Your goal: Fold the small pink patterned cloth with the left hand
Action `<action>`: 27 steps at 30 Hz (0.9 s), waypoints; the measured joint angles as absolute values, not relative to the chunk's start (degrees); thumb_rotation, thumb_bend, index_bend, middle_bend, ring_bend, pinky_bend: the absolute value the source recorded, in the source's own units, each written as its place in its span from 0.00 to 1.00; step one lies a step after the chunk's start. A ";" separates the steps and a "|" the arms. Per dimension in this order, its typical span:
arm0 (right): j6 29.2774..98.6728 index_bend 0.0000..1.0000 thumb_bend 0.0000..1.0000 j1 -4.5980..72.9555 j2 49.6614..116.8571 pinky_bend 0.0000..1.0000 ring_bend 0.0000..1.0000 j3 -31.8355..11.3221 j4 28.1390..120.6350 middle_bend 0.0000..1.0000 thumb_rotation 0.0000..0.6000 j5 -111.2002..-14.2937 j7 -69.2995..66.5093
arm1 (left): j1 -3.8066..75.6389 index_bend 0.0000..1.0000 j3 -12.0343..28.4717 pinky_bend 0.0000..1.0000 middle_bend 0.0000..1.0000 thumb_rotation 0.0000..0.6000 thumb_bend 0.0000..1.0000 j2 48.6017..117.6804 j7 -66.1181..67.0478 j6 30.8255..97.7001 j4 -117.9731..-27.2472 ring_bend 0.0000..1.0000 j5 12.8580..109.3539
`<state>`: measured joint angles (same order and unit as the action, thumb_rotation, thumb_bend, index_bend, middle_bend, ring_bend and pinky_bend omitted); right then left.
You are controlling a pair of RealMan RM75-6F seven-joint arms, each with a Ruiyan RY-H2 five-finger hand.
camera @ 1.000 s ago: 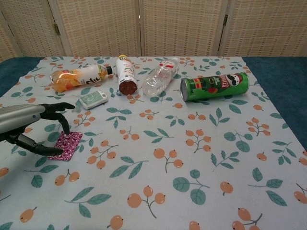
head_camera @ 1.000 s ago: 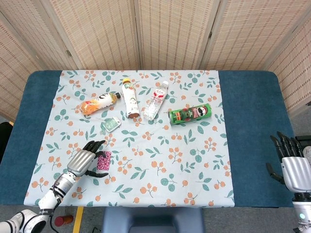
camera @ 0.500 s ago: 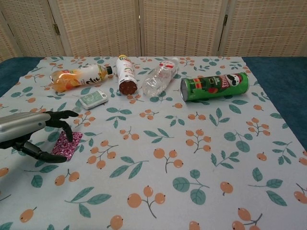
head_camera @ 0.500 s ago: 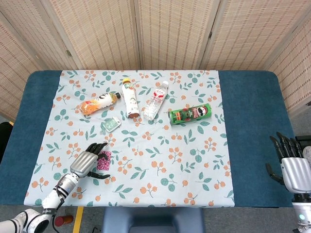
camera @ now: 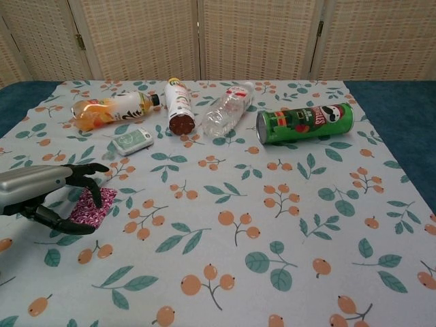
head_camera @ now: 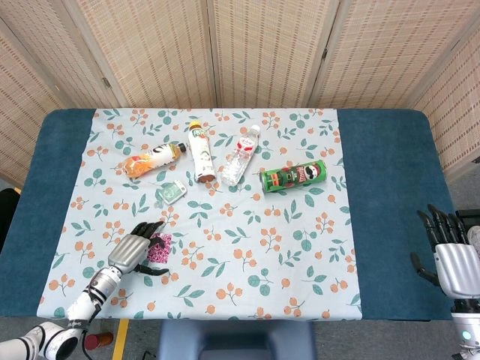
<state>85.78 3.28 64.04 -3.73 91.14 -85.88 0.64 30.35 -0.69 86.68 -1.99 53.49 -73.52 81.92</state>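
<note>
Where chest view crops, right hand (head_camera: 454, 259) (head view)

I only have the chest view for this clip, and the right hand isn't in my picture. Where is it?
Observer: In the head view the right hand is at the far right edge of the table, off the floral cloth. Its fingers are apart and it holds nothing.
Operator: And from above, how much of the pink cloth does the left hand cover?
Observer: The left hand overlaps the left part of the pink cloth. The right part shows beyond the fingers.
</note>
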 measured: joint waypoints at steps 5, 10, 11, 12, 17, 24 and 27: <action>85.75 0.00 0.42 3.30 64.02 0.00 0.00 -3.80 91.11 0.00 1.00 -85.80 0.57 | 29.33 0.40 -0.80 0.00 0.00 0.51 0.16 85.28 -1.88 53.83 -73.59 0.00 80.56; 85.81 0.00 0.42 3.33 63.95 0.00 0.00 -3.84 91.20 0.00 1.00 -85.86 0.64 | 28.28 0.40 -0.90 0.00 0.00 0.51 0.16 83.41 -1.98 54.16 -73.58 0.00 79.26; 85.90 0.00 0.42 3.32 63.96 0.00 0.00 -3.85 91.24 0.00 1.00 -85.93 0.66 | 28.13 0.40 -0.90 0.00 0.00 0.51 0.16 83.06 -2.01 54.17 -73.58 0.00 79.03; 85.97 0.00 0.42 3.30 63.96 0.00 0.00 -3.85 91.26 0.00 1.00 -85.98 0.67 | 27.92 0.40 -0.87 0.00 0.00 0.50 0.16 82.59 -2.07 54.23 -73.61 0.00 78.71; 86.18 0.00 0.42 3.19 64.07 0.00 0.00 -3.81 91.26 0.00 1.00 -86.11 0.65 | 27.18 0.40 -0.30 0.00 0.00 0.51 0.16 81.48 -2.63 55.52 -74.34 0.00 78.12; 86.14 0.00 0.42 3.15 64.20 0.00 0.00 -3.72 90.99 0.00 1.00 -86.17 0.35 | 27.57 0.40 0.10 0.00 0.00 0.50 0.16 82.25 -1.82 56.53 -76.38 0.00 79.64; 86.16 0.00 0.42 3.03 64.11 0.00 0.00 -3.72 90.82 0.00 1.00 -85.96 0.08 | 28.20 0.40 0.11 0.00 0.00 0.50 0.16 83.27 -0.55 55.95 -77.02 0.00 79.94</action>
<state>86.16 3.03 64.11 -3.72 90.82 -85.96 0.08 28.20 0.11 83.27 -0.55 55.95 -77.02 79.94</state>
